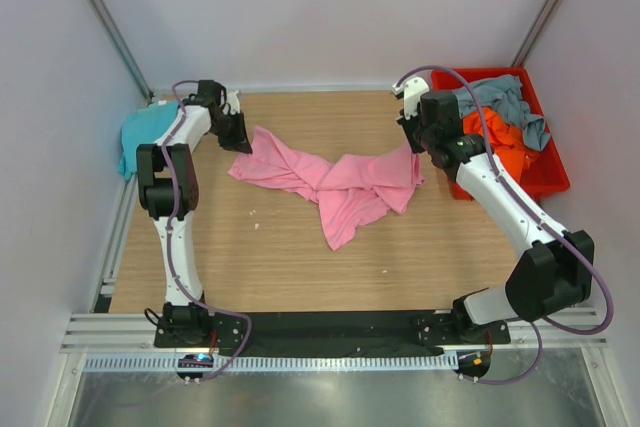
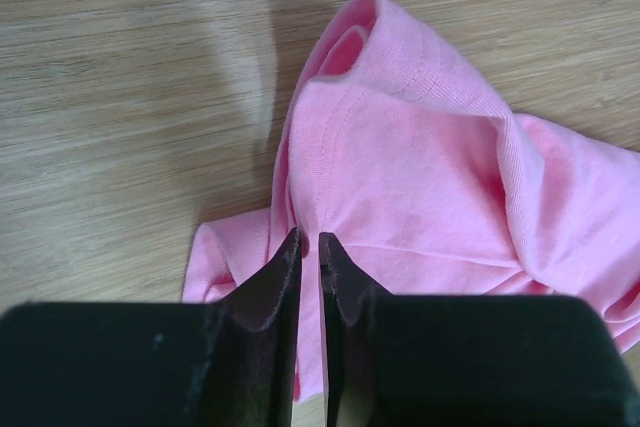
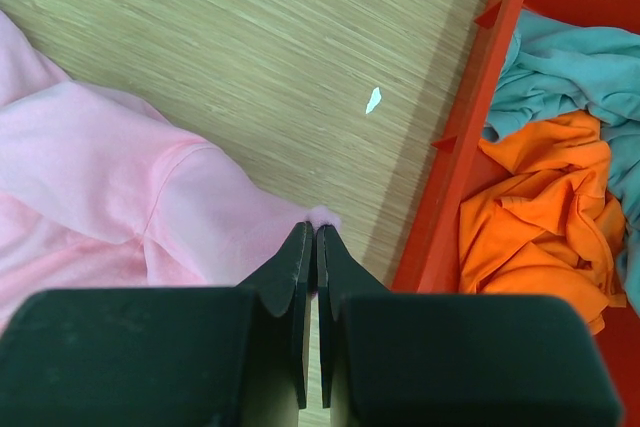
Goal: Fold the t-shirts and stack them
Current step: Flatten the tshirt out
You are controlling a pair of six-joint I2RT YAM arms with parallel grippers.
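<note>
The pink t-shirt lies crumpled and stretched across the middle of the wooden table. My left gripper is at its left end. In the left wrist view it is shut on a pucker of the pink t-shirt. My right gripper is at the shirt's right end. The right wrist view has it shut on a corner of the pink t-shirt, a tuft poking past the tips. A teal t-shirt sits at the far left edge. Orange and grey-blue t-shirts are bunched together.
A red bin at the far right holds the orange and grey-blue shirts. Its wall stands just right of my right gripper. White walls close in the table on three sides. Small white specks lie on the wood.
</note>
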